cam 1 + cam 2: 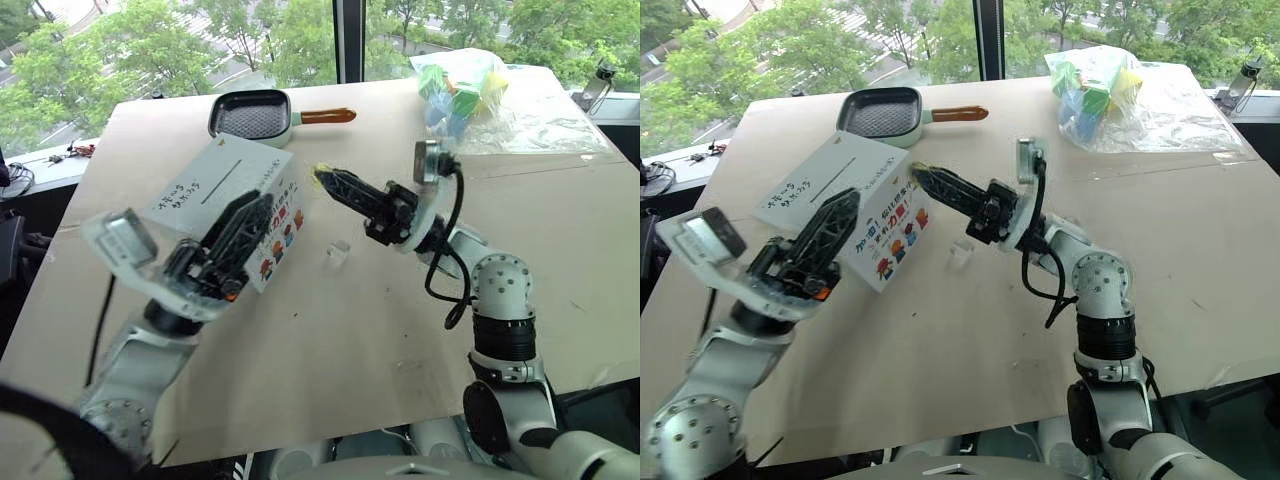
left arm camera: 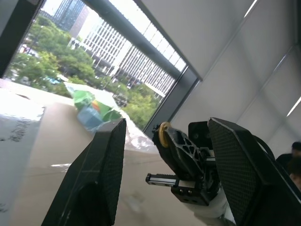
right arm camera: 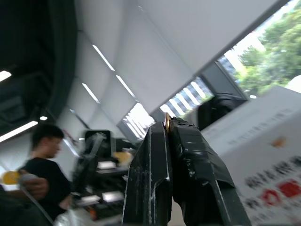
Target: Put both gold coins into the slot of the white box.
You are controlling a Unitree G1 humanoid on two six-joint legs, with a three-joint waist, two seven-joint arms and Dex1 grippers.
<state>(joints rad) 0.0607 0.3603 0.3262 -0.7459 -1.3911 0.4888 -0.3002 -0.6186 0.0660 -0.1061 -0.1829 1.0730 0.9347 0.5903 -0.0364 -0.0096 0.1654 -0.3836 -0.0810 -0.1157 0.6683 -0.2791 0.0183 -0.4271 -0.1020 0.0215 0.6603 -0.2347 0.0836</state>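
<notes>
**Right tool pinches a gold coin beside the white box**

The right tool (image 1: 322, 178) is lifted above the tabletop (image 1: 400, 330), near the centre of the head view, and it points toward the upper left of the frame. Its two black fingers are pressed together, and they pinch a gold coin (image 2: 164, 135) at the very tip. In the left wrist view the coin is seen as a small yellow disc that stands out of the fingertips; in the right wrist view only its thin edge shows between them. The tip is just beside the right upper corner of the white box (image 1: 225, 190), but I cannot tell if it touches the box.

The white box lies in the centre left of the frame, with the dark slot (image 1: 228, 180) across its handwriting-marked top face and the colourful figures on the side that faces the camera.

The left tool (image 1: 248, 215) is in the lower left and also raised, in front of the box. Its fingers are spread and they hold nothing.

A small clear holder (image 1: 338, 254) lies on the tabletop just right of the box. A grey pan (image 1: 250, 115) with an orange handle is behind the box, and a plastic bag (image 1: 470, 90) with coloured things lies in the upper right.
</notes>
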